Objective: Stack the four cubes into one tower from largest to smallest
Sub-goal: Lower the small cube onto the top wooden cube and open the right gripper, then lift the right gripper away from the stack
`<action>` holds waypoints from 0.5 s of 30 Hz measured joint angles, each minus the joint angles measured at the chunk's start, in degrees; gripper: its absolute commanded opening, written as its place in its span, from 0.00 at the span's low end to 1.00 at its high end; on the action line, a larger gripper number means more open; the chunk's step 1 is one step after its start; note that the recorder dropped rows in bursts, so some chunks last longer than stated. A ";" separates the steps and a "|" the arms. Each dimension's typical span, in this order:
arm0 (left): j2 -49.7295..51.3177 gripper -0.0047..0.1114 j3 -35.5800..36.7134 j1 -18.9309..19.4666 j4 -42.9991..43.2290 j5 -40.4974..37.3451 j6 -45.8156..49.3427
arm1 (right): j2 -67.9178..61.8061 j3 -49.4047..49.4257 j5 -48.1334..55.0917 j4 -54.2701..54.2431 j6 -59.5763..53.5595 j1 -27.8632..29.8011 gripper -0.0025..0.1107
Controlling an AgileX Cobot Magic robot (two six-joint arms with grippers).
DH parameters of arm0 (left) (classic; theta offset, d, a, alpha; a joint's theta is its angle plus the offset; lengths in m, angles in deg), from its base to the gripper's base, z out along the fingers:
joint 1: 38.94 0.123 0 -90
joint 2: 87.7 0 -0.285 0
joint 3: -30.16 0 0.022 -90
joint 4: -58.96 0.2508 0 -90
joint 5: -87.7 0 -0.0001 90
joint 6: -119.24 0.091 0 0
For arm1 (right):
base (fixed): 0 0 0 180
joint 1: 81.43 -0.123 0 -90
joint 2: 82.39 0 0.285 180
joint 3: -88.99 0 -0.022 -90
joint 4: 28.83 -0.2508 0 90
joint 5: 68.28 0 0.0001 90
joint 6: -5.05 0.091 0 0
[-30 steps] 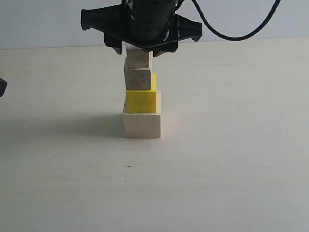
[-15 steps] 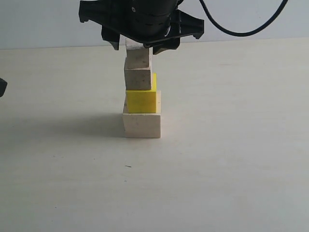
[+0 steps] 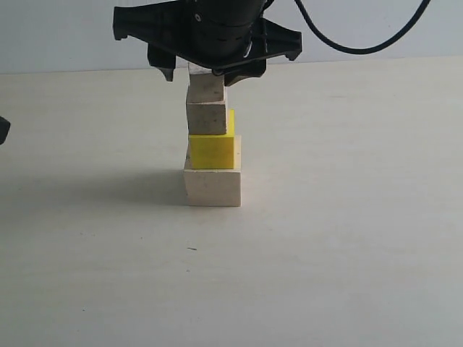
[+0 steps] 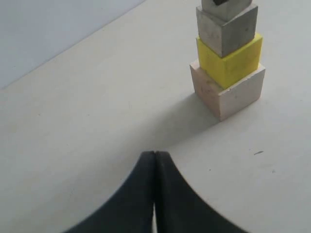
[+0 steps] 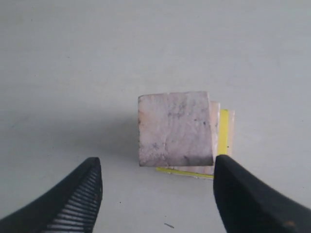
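Observation:
The tower stands mid-table: large pale wooden cube, yellow cube, medium pale cube and small pale cube on top. My right gripper hovers right over the small cube, open, with its right finger right by the cube's side. From above, the small cube shows between the spread fingers of the right gripper, with a yellow sliver beside it. My left gripper is shut on nothing, well away from the tower.
The pale table runs back to a light wall. A dark part shows at the left edge of the exterior view. A black cable hangs from the right arm.
The right gripper has risen slightly and its fingers have stayed about as wide open around the small cube. The tower has not moved.

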 measured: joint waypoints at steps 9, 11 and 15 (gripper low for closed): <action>0.00 0.04 0.00 0.00 -0.01 0.00 0.00 | 0.00 0.00 0.00 -0.79 -1.08 0.00 0.58; 0.00 0.04 0.00 0.00 -0.01 0.00 0.00 | 0.00 0.00 0.00 -1.85 -1.87 0.00 0.58; 0.00 0.04 0.00 0.00 -0.01 0.00 0.00 | 0.00 0.00 0.00 -2.45 -2.56 0.00 0.58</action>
